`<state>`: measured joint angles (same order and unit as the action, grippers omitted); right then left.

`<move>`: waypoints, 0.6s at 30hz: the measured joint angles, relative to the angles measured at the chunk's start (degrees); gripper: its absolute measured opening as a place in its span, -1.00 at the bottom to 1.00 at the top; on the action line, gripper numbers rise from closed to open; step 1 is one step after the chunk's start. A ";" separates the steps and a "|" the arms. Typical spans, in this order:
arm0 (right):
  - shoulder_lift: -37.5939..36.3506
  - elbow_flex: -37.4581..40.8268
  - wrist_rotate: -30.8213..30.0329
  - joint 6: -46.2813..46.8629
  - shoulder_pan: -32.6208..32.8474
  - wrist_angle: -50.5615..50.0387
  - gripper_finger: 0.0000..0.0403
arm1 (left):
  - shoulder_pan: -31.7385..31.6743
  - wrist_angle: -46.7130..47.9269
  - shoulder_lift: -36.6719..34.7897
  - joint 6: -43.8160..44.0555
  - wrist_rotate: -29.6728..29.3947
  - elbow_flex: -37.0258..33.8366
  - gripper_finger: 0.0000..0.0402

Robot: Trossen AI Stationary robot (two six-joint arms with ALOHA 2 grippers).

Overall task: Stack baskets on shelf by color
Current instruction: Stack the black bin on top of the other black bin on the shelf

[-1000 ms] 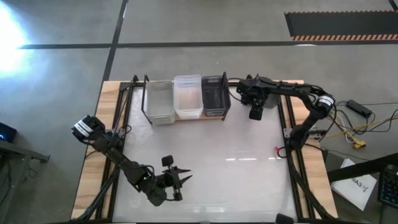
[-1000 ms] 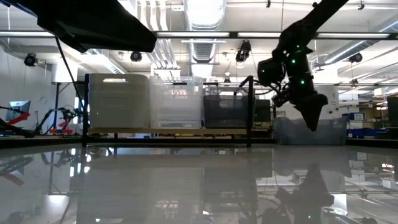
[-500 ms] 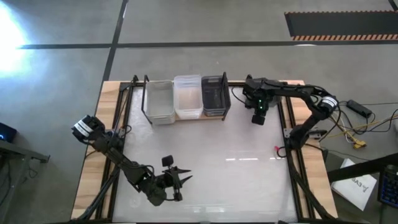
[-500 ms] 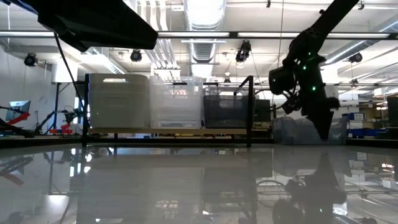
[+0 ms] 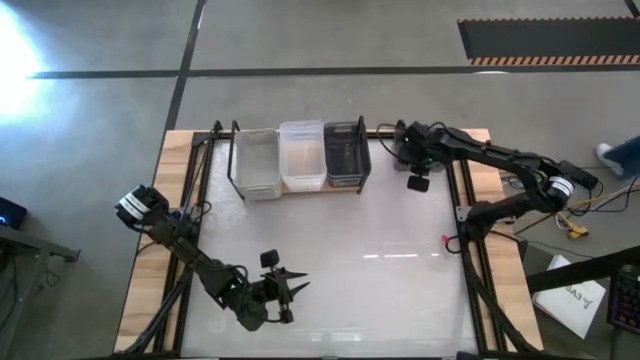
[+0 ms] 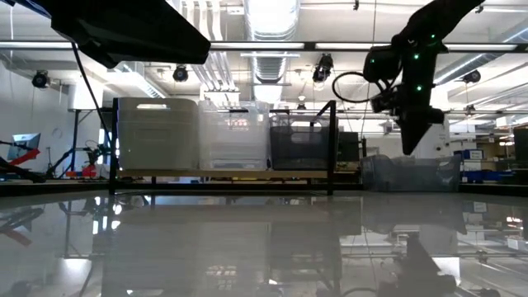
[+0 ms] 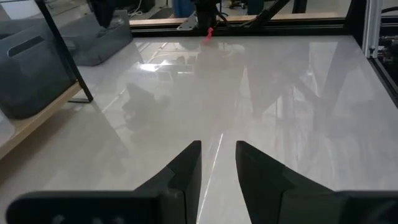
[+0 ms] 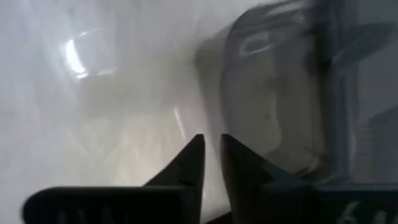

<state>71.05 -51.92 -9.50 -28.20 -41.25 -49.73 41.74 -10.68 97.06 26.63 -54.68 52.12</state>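
Note:
The shelf (image 6: 223, 174), a wooden plank in a black wire frame, stands at the table's far side. Three baskets sit side by side on it: whitish grey (image 5: 255, 163), clear (image 5: 301, 155) and dark grey (image 5: 346, 152). Another dark grey basket (image 6: 384, 175) rests on the table right of the shelf. My right gripper (image 5: 417, 184) hangs above the table beside that basket (image 8: 273, 93), pointing steeply down, its fingers a narrow gap apart with nothing between them. My left gripper (image 5: 298, 283) waits near the front edge, slightly open and empty (image 7: 218, 149).
The shelf's black wire upright (image 6: 332, 148) stands between the shelved dark basket and my right gripper. The white tabletop (image 5: 380, 270) stretches between the shelf and my left arm. Black rails run along the table's left and right sides (image 5: 470, 260).
My right gripper has dipped toward the table and then risen higher than before, tipping more steeply downward, while that arm's elbow has swung out toward the table's right edge. The baskets have stayed in place.

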 joint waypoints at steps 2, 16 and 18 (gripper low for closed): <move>0.46 0.46 -0.06 -1.54 -0.90 1.35 -0.64 | 0.00 -0.01 0.00 0.00 0.00 0.00 -0.58; 13.59 1.68 6.98 -6.51 -4.28 1.79 -0.52 | -0.02 -0.04 0.00 -0.02 0.00 0.00 -0.58; 13.94 1.68 10.59 -2.33 -3.64 1.10 -0.74 | -0.02 -0.35 0.00 -0.05 0.00 0.00 -0.58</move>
<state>84.99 -50.24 1.09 -30.53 -44.89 -48.62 41.71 -11.03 97.06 26.59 -54.68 52.12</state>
